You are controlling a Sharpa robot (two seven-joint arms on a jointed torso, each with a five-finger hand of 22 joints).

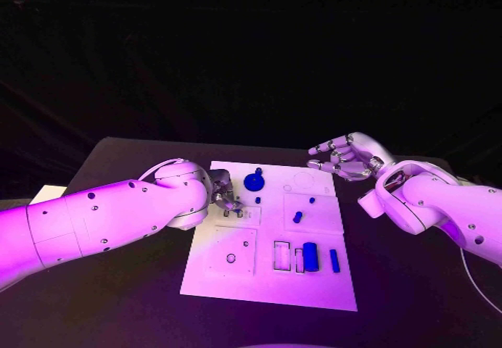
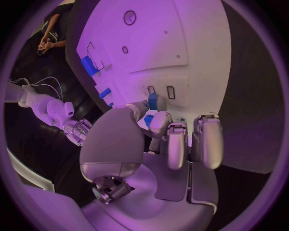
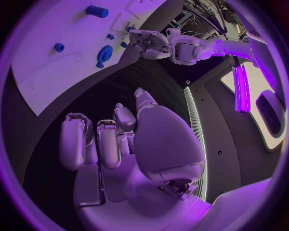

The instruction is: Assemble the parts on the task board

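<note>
The white task board (image 1: pixel 314 290) lies in the middle of the black table. My left hand (image 1: pixel 225 200) hovers low over the board's left side, by two small slots (image 2: pixel 170 92). Its thumb and a finger pinch a small blue part (image 2: pixel 153 101). On the board are a blue gear (image 1: pixel 254 181), a short blue peg (image 1: pixel 297 216), a thick blue block (image 1: pixel 310 256) and a thin blue bar (image 1: pixel 334 260). My right hand (image 1: pixel 343 158) hangs above the board's far right corner, fingers loosely bent, holding nothing. The right wrist view shows the gear (image 3: pixel 105 52) and the short peg.
Bare black table (image 1: pixel 418 290) lies right of the board and on its near side. A pale flat object (image 1: pixel 47 193) sits at the table's left edge. Several empty recesses (image 1: pixel 232 257) mark the board's near left part.
</note>
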